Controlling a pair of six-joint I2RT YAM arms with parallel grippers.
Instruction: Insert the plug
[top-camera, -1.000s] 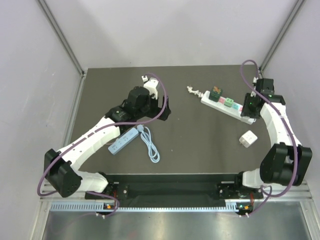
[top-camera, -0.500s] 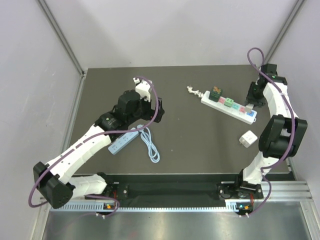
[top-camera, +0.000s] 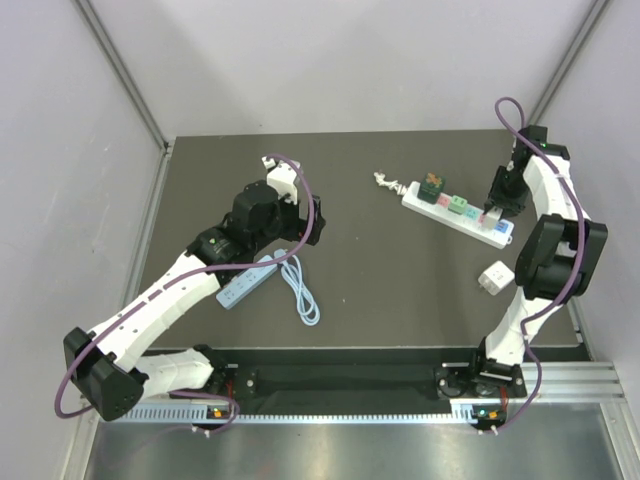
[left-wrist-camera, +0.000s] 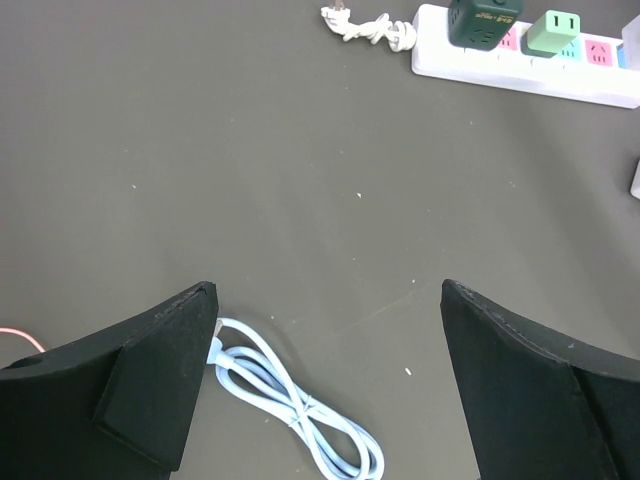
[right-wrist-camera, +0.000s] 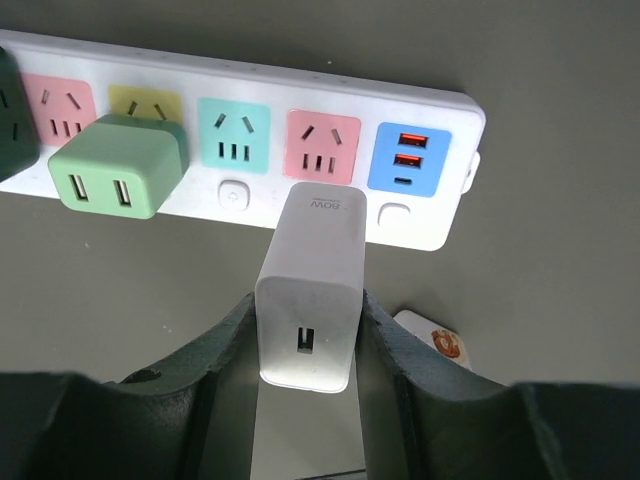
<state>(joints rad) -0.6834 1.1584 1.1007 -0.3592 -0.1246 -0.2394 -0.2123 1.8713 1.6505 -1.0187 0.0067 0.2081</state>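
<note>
White plug (right-wrist-camera: 309, 285) pinched by right fingers (right-wrist-camera: 228, 350), near power strip (right-wrist-camera: 300, 85)

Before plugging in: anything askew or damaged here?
Nothing stands out: the power strip lies flat, the green adapter and dark adapter sit plugged in, and the right gripper holds the white charger straight.

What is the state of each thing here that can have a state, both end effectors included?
left end effector: open, empty.
right end effector: shut on the white charger.
white charger: held, not yet plugged in.
green adapter: plugged into the white power strip.
dark adapter: plugged into the same strip.
blue cable: coiled, lying loose.
white cube: lying unplugged.
</note>
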